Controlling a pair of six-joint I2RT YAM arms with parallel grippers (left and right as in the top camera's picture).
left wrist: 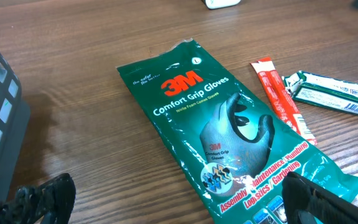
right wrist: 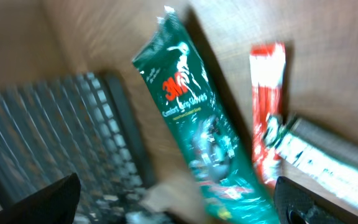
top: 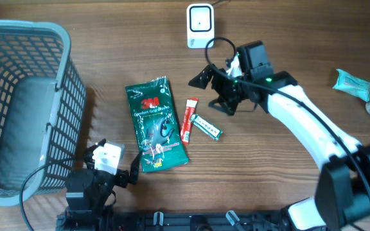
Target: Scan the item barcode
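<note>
Your right gripper (top: 212,91) hovers with its jaws spread wide and nothing between them, just beyond the small green pack (top: 207,127). That pack lies flat on the table, touching the red stick (top: 189,119), which lies beside the glove pack (top: 156,125). The scanner (top: 200,24) stands at the far edge. Your left gripper (left wrist: 180,199) is wide open and empty too, at the glove pack's near end.

Mock shop checkout on a wooden table (top: 268,173). Packaged retail goods, glove pack (top: 156,125) and red sachet (top: 189,119), just ahead of the right gripper (top: 209,93); white scanner (top: 200,25) near its side; grey shopping basket (top: 18,38) well beyond.
</note>
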